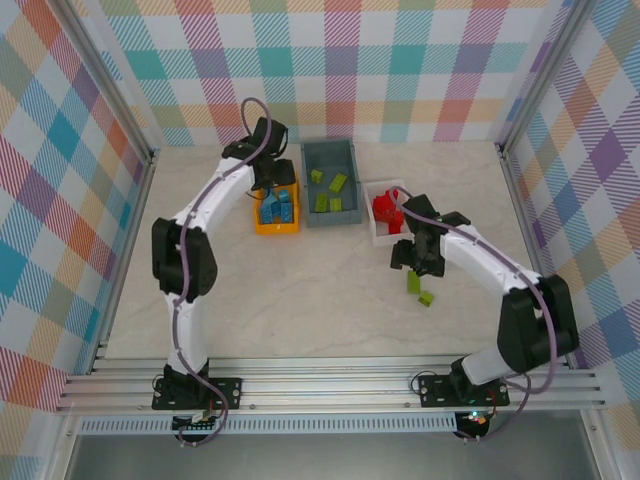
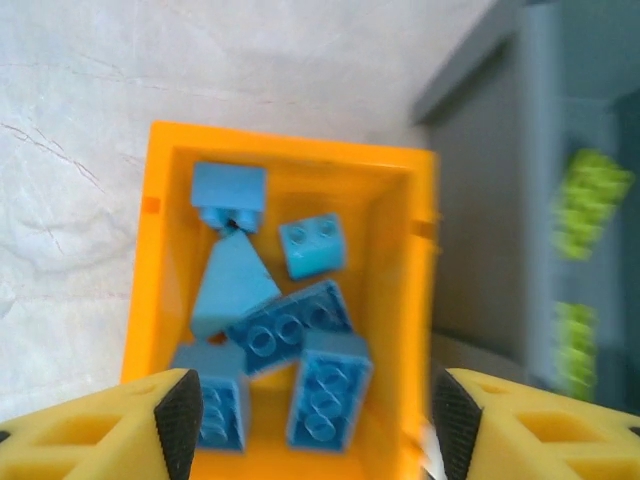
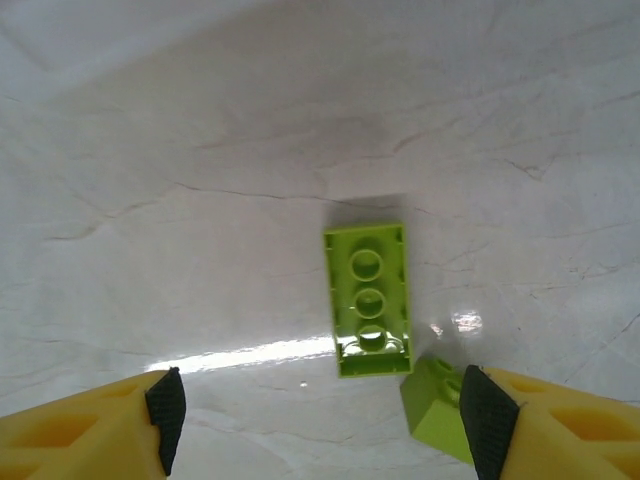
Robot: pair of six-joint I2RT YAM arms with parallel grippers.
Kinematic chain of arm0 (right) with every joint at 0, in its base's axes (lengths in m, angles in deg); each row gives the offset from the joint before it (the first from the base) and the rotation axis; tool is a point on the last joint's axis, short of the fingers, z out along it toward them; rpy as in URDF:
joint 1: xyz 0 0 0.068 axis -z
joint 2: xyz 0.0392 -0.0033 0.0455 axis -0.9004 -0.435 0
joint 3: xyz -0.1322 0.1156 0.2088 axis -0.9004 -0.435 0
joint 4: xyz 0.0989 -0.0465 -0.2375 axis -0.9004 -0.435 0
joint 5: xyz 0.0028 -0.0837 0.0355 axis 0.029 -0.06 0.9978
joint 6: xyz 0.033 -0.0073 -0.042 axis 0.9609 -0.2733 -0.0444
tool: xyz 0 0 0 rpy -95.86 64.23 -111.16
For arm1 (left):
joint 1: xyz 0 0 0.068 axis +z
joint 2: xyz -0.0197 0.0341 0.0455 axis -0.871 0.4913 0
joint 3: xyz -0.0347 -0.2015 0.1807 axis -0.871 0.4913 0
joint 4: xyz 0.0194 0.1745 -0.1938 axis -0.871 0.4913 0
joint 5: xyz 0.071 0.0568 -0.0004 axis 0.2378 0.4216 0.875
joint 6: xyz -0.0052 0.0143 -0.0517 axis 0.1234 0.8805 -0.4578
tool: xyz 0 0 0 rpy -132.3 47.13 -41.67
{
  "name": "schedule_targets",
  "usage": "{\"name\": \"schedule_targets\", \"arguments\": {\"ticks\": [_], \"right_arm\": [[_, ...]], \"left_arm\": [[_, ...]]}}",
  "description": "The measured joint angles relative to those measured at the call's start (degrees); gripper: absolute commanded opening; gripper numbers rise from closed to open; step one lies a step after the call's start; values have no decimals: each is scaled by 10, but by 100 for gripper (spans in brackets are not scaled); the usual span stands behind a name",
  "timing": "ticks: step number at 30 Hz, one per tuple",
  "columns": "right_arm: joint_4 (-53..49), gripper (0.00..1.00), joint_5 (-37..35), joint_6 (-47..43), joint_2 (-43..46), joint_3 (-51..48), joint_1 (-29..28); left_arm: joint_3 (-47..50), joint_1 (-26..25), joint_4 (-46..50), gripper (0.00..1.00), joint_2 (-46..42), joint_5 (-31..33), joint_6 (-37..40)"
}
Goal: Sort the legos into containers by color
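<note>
Hovering above the orange-yellow bin (image 2: pixel 290 150) of light blue bricks (image 2: pixel 290 330), the left gripper (image 2: pixel 310 430) gapes wide, empty. The right gripper (image 3: pixel 315 420), slightly wider open and empty, hangs over a lime brick (image 3: pixel 368 298) on the counter (image 3: pixel 200 150), with a smaller lime brick (image 3: pixel 435 400) beside it.

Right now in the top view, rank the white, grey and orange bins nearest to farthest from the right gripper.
1. The white bin, beside the right gripper.
2. The grey bin, centre.
3. The orange bin, far left.

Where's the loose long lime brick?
The long lime plastic brick lies right of centre in the top view, below the small white plastic bin, beside a smaller lime brick.
</note>
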Motion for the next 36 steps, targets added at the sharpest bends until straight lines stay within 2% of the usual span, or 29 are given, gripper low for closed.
{"name": "schedule_targets", "arguments": {"ticks": [3,8,14,18,20,22,25,29,32,36], "right_arm": [[0,76,12,-13,-40,0,14],[1,70,24,-22,-79,1,17],[7,60,22,-19,-113,1,17],[18,47,16,-14,-137,1,17],[27,38,15,-11,-143,-1,17],[32,33,13,-11,-141,-1,16],[37,31,-10,-12,-130,-1,-1],[20,31,-28,-11,-96,17,-57],[5,31,-26,-12,-85,84,-97],[-1,31,-10,-25,-123,237,-126]], "left_arm": [[77,-47,-40,75,-101,-12,-14],[245,-168,-129,75,-255,-39,-65],[405,-305,-206,75,-313,-21,-148],[457,-381,-229,74,-327,11,-191],[470,-414,-240,74,-337,33,-211],[481,-442,-252,74,-351,59,-231],[489,-481,-254,74,-368,108,-256],[498,-529,-253,71,-382,184,-288],[524,-554,-249,68,-400,241,-325],[561,-584,-234,67,-414,318,-376]]}}
